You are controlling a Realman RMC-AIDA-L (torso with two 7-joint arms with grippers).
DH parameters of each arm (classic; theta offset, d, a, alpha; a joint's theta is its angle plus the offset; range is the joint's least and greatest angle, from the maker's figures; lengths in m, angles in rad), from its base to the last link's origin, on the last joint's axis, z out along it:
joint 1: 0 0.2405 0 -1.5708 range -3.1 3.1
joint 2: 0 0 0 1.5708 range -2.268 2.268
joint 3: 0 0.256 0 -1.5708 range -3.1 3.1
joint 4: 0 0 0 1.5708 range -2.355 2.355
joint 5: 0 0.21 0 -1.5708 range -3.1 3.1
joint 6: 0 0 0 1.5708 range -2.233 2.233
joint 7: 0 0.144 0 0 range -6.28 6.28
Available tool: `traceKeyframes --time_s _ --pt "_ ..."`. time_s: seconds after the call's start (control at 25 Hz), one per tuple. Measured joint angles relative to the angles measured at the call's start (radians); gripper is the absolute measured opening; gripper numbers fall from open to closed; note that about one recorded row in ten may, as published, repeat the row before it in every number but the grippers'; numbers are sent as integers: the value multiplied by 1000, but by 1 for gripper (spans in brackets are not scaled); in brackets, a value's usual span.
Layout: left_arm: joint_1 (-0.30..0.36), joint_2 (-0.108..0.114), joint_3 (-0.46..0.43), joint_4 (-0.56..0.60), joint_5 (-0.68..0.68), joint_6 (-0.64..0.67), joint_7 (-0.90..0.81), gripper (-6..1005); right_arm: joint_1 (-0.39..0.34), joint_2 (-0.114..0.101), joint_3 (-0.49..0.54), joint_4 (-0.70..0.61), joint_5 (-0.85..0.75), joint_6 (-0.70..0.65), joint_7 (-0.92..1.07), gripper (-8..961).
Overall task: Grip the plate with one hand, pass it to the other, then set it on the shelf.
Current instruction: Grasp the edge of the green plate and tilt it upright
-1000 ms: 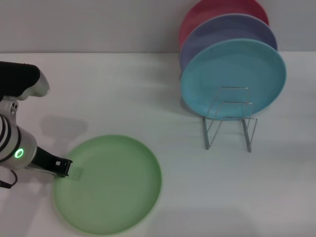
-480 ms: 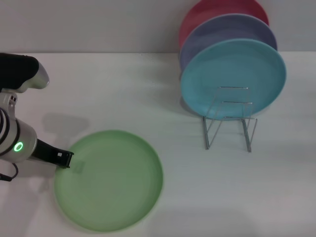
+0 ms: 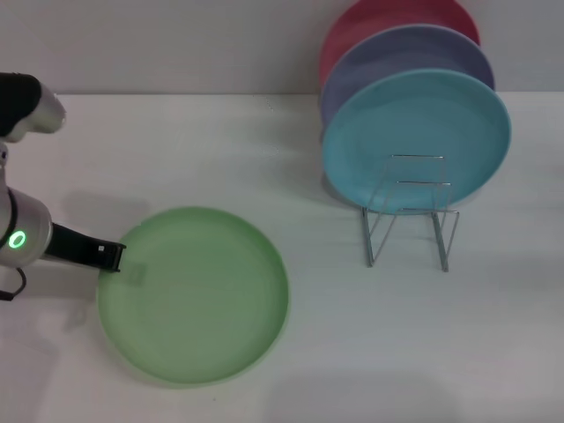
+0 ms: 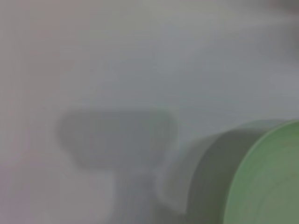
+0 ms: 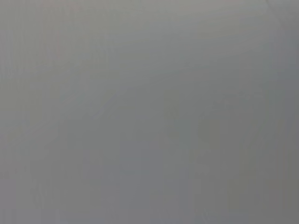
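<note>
The light-green plate (image 3: 198,300) is at the front left of the white table (image 3: 370,344). My left gripper (image 3: 110,257), on the bulky white-and-grey arm with a green light, is shut on the plate's left rim. The left wrist view shows the plate's edge (image 4: 268,179) above its shadow, so that side is raised off the table. The silver wire rack (image 3: 410,220) stands at the back right, well apart from the plate. The right arm and its gripper are out of view; the right wrist view shows only plain grey.
Three plates stand upright in the rack: a sky-blue one (image 3: 416,137) in front, a lavender one (image 3: 401,57) behind it, and a red one (image 3: 388,19) at the back. The rack's front wire loops (image 3: 416,189) hold nothing.
My left gripper has moved away from the table's front edge and pulled back left, taking the green plate's left rim with it; the plate has shifted the same way and its shadow shows beneath.
</note>
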Motion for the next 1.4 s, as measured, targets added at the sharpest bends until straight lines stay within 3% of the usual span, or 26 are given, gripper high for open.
traceKeyframes --time_s 0.56,0.84,1.16,1.4 --pt "20 0 -149 -1 -135 46 173 35 -6 3 0 0 0 10 0 587" --pt "60 0 -174 -10 -213 131 252 35 -10 6 -4 0 0 11 0 587" --pt "175 -4 -153 35 -380 475 426 35 -16 7 -4 0 0 10 4 588" --pt "235 -4 -71 106 -513 781 575 34 -16 1 -4 -2 0 32 4 588"
